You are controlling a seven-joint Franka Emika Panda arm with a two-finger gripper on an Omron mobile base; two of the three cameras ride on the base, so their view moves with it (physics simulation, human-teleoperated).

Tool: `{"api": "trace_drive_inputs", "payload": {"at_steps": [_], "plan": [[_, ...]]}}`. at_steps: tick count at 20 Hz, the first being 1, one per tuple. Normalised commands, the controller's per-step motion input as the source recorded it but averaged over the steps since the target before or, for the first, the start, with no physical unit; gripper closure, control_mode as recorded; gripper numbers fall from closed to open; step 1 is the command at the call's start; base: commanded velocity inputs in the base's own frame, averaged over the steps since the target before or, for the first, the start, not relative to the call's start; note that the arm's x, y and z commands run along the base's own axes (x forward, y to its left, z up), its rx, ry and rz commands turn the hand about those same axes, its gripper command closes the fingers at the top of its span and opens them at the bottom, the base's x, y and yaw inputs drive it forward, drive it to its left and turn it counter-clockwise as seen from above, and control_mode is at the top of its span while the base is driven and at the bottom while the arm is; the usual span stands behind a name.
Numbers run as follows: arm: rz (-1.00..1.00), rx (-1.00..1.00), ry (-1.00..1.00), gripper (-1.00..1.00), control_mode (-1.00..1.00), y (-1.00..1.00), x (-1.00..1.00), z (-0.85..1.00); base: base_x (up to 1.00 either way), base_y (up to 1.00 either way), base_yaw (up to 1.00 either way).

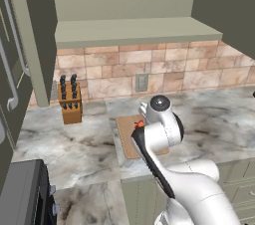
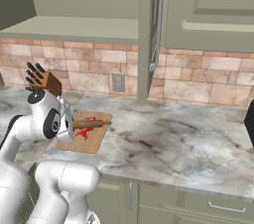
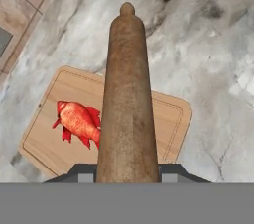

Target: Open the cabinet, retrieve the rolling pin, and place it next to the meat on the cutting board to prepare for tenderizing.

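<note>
Rolling pin [image 3: 127, 99] clamped at its near end in the pincer [image 3: 127, 171], long axis running up frame centre, over cutting board [image 3: 171, 114], meat [image 3: 79, 121] left of it

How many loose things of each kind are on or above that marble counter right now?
Rolling pin, held over the board: 1
Meat: 1
Cutting board: 1
Knife block: 1
Total: 4

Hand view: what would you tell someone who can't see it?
A brown rolling pin held in the gripper points out over a wooden cutting board with red meat on it, above a grey marble counter.
</note>
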Motion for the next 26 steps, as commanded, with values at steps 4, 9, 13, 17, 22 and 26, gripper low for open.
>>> {"api": "trace_drive_inputs", "payload": {"at_steps": [4,9,13,17,22,26], "plan": [[0.02,0.0,0.03,1.0,-1.0,0.0,0.44,-0.35,0.0,0.0,0.0],[0.01,0.0,0.01,1.0,-1.0,0.0,0.37,-0.37,0.0,0.0,0.0],[0.01,0.0,0.0,1.0,-1.0,0.01,0.33,-0.37,0.0,0.0,0.0],[0.01,0.0,0.0,1.0,-1.0,0.05,0.2,-0.41,0.0,0.0,0.0],[0.01,0.0,0.0,1.0,-1.0,0.02,0.14,-0.41,0.0,0.0,0.0],[0.01,0.0,0.0,1.0,-1.0,0.01,0.17,-0.35,0.0,0.0,0.0]]}}
